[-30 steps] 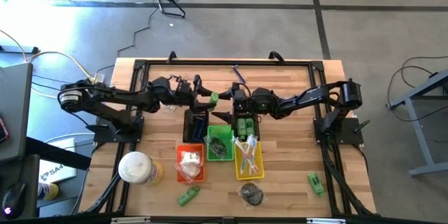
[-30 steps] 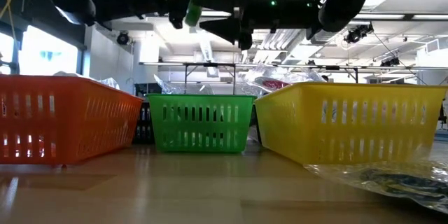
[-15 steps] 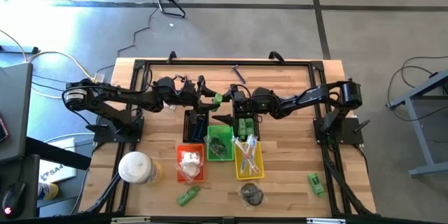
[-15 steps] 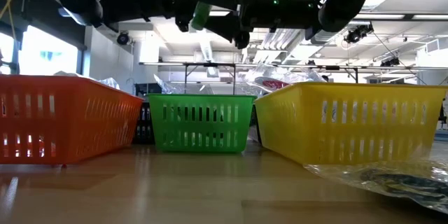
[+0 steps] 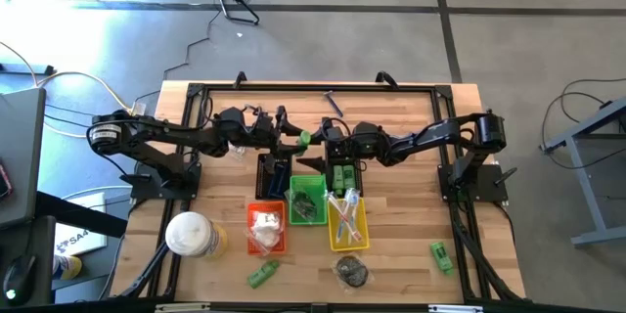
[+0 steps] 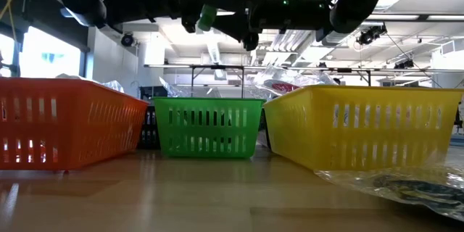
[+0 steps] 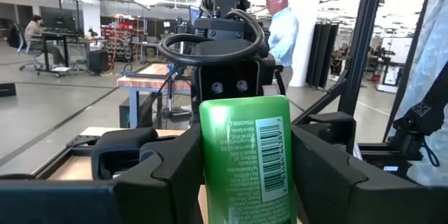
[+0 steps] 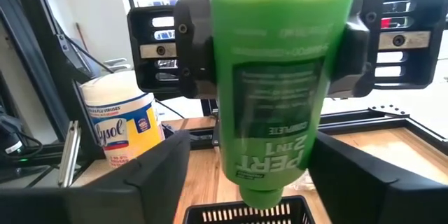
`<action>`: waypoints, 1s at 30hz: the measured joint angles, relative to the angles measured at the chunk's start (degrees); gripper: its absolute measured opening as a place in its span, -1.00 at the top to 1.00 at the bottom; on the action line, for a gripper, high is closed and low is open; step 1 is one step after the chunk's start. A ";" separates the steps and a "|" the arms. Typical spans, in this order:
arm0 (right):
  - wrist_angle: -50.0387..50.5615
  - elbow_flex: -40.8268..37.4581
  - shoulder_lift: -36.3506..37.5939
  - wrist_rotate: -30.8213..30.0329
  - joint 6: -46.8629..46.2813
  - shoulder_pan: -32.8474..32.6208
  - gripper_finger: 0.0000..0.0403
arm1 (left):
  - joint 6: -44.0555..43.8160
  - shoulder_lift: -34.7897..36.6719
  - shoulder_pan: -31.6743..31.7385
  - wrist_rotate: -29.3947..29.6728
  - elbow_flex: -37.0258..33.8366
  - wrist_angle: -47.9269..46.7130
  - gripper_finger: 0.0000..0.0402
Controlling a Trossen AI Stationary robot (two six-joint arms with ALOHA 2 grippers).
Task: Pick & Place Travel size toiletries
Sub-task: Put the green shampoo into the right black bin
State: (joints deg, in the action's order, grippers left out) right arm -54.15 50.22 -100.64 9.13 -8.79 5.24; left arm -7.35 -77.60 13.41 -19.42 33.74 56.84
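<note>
A small green bottle (image 5: 304, 138), one of the travel size toiletries, hangs in the air over the baskets, with my left gripper (image 5: 293, 140) shut on it. My right gripper (image 5: 319, 148) faces it from the right and is open. Its two fingers (image 8: 157, 175) stand on either side of the bottle's narrow lower end (image 8: 262, 192). More green bottles lie in a black basket (image 5: 342, 174) and on the table (image 5: 261, 274) (image 5: 441, 254). My left gripper pinches the bottle's body between its two fingers, one on each side (image 7: 210, 161). The fingers come in about level from the table's left and lie across the bottle. The bottle stands nearly upright, narrow end down, clear of everything below.
Below the grippers stand an orange basket (image 5: 266, 228), a green one (image 5: 306, 199), a yellow one (image 5: 347, 220) and a black one (image 5: 274, 169). A round white-and-yellow container (image 5: 193, 235) stands at the near left. A clear bag of dark pieces (image 5: 352, 271) lies near the front edge.
My left gripper has carried the green bottle a short way toward the table's right, up to my right gripper, then stopped. The bottle has stayed clear of the baskets.
</note>
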 joint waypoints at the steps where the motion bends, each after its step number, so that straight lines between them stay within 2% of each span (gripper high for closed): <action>1: 0.00 0.00 0.00 -0.02 0.01 0.02 -0.25 | 0.00 0.00 0.00 -0.04 0.00 0.00 0.07; 12: 0.02 0.00 0.00 -0.17 0.07 0.04 0.10 | -0.20 0.03 -0.02 -0.28 0.00 -0.12 0.07; 30: 0.70 -0.02 0.00 -0.17 1.06 0.04 0.12 | -0.31 0.09 0.04 -0.17 -0.02 -1.49 0.07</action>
State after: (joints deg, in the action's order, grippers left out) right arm -53.45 50.20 -100.64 8.95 -7.73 5.28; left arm -7.67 -77.52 13.45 -19.59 33.71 55.35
